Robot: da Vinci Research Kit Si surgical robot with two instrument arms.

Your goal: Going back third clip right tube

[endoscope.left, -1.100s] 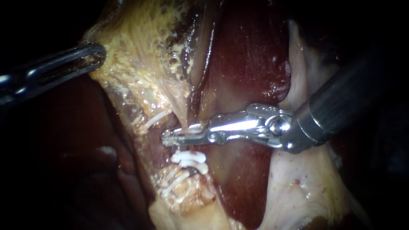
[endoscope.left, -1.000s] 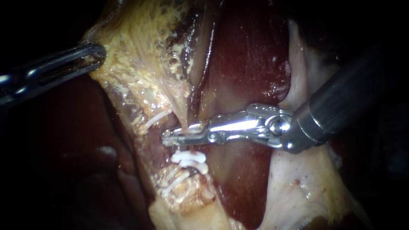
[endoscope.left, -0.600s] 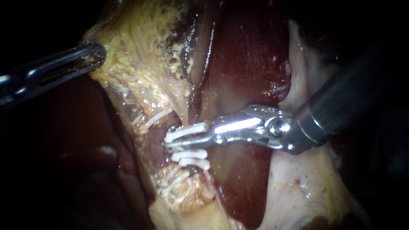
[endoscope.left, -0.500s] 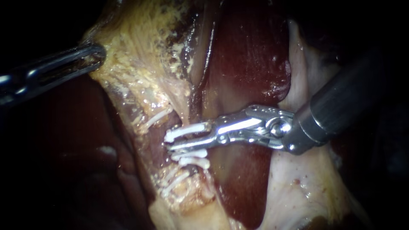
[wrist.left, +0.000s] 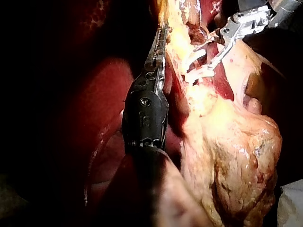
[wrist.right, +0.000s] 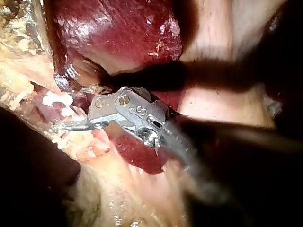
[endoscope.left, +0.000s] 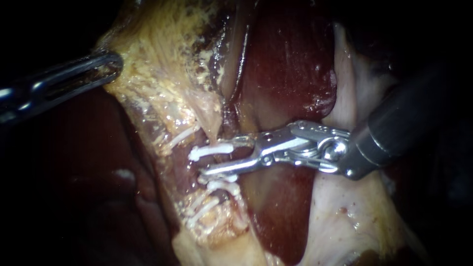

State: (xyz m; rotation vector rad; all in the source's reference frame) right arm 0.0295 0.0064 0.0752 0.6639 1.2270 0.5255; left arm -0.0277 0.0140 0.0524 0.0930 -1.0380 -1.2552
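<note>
The pincer of my right instrument (endoscope.left: 219, 157) stands apart, the white clip (endoscope.left: 212, 150) on the tube (endoscope.left: 213, 129) between its halves, and a crooked withdrawal could snag it, or the lower clips (endoscope.left: 219, 186).

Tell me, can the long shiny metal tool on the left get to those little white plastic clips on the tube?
Probably not as it stands. The shiny metal left instrument lies against the yellow fatty tissue, well away from the small white plastic clips, and the right instrument sits right at them.
</note>
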